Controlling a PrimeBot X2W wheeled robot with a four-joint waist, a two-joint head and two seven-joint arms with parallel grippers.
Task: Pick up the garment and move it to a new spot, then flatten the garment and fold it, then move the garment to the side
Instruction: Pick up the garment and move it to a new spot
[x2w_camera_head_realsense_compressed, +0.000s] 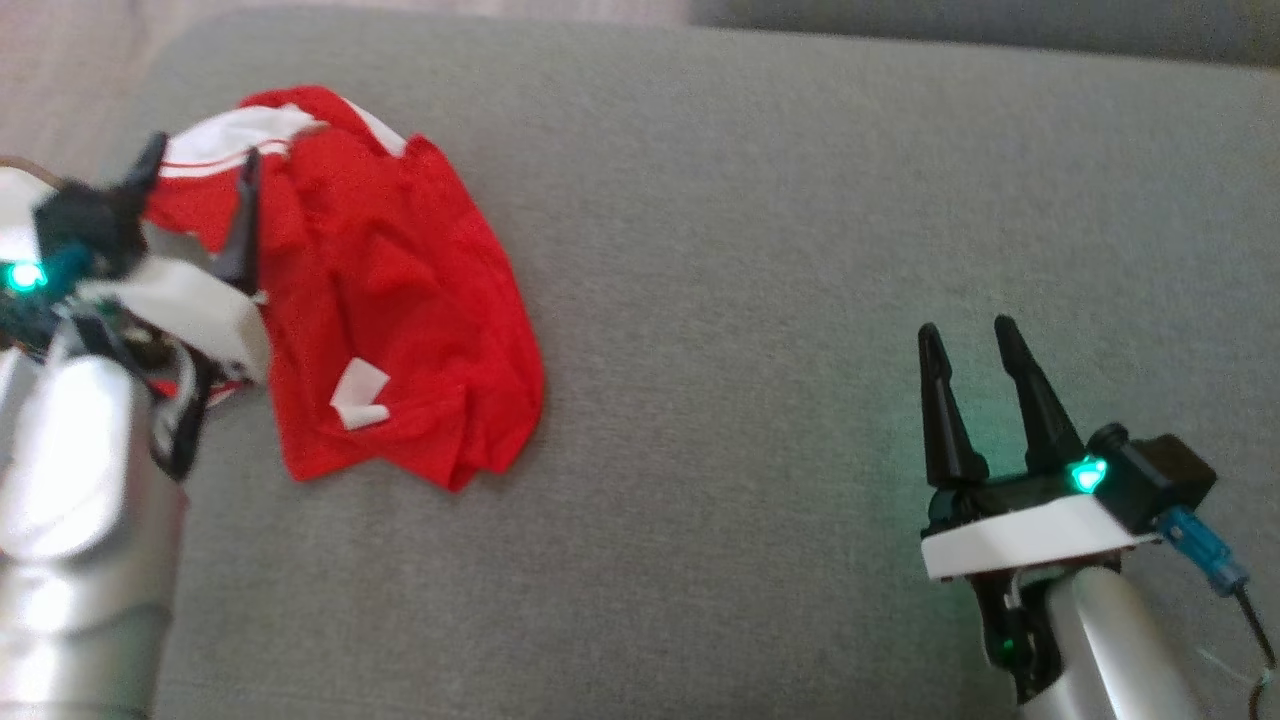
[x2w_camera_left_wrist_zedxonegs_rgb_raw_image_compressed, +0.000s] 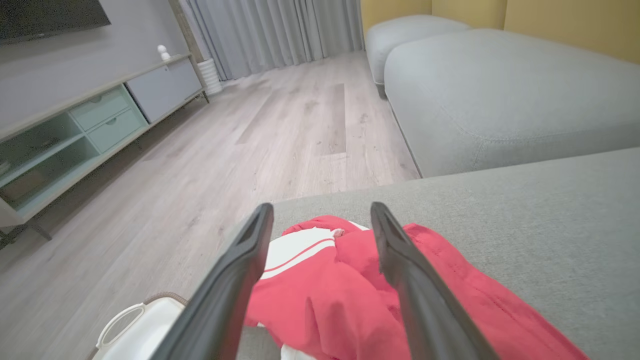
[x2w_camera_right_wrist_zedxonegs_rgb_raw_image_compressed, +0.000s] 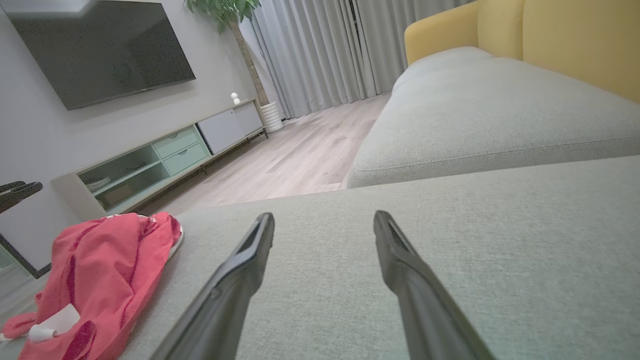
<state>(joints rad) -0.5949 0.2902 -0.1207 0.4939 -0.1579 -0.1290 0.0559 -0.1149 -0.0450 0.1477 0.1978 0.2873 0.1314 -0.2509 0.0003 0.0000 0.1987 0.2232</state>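
Garment: the crumpled red cloth garment with white bands (x2w_camera_head_realsense_compressed: 400, 300) lies at the left of the head view, on the grey fabric sofa seat (x2w_camera_head_realsense_compressed: 800, 250).
Edges: in the left wrist view the garment's (x2w_camera_left_wrist_zedxonegs_rgb_raw_image_compressed: 325, 300) white-banded end reaches the seat's (x2w_camera_left_wrist_zedxonegs_rgb_raw_image_compressed: 550, 225) edge, and pale wood floor (x2w_camera_left_wrist_zedxonegs_rgb_raw_image_compressed: 225, 150) drops away beyond it.
Open room: bare grey seat spreads from the garment across the centre and right of the head view.
Left claw: the left claw (x2w_camera_head_realsense_compressed: 200, 160) stands wide open, its fingers astride the white-banded end, gripping nothing. Whether it touches the cloth cannot be told.
Right claw: the right claw (x2w_camera_head_realsense_compressed: 968, 332), at lower right, is spread wide and empty, well apart from the garment.
Right wrist view: the garment (x2w_camera_right_wrist_zedxonegs_rgb_raw_image_compressed: 100, 270) sits at lower left, with a dark wall television (x2w_camera_right_wrist_zedxonegs_rgb_raw_image_compressed: 100, 50) and a yellow backrest (x2w_camera_right_wrist_zedxonegs_rgb_raw_image_compressed: 575, 40) above.
Containers: a white handled tub (x2w_camera_left_wrist_zedxonegs_rgb_raw_image_compressed: 135, 325) shows at the lower left of the left wrist view, its contents unreadable. The low cabinet's (x2w_camera_left_wrist_zedxonegs_rgb_raw_image_compressed: 75, 135) open shelves hold blurred items.
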